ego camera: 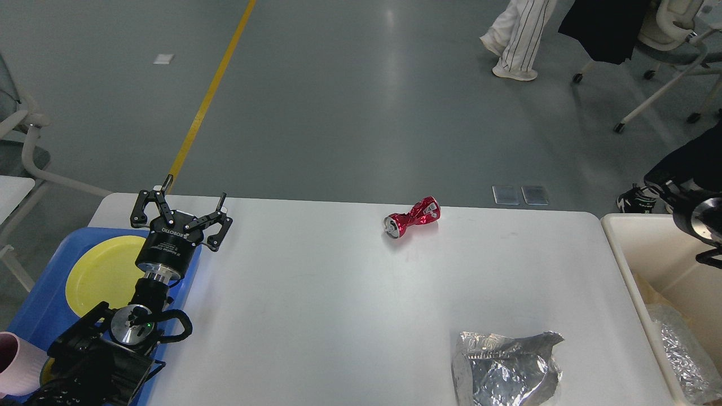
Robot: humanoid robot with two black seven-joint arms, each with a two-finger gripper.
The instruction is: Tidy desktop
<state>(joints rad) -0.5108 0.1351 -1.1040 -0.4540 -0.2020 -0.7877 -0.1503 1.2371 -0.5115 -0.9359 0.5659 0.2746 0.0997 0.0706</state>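
The white desktop (316, 304) fills much of the lower half of my view, running from the blue tray (39, 316) on its left end to the cream bin (620, 242) just off its right edge. The bin already holds some crinkled wrapping, and the tray carries a yellow plate (104, 270) and a pink cup (17, 363). Two pieces of rubbish are left on the top: a crumpled silver foil bag (505, 369) near the front right, and a crushed red can (410, 217) lying on its side near the far edge. My left gripper (193, 202) hovers over the tray's far corner, fingers spread wide and empty. Of my right arm only a dark stretch shows above the bin, and I cannot tell its pincer's state. I judge the clearing partly done; next I'd take the can or bag and carry it to the bin.
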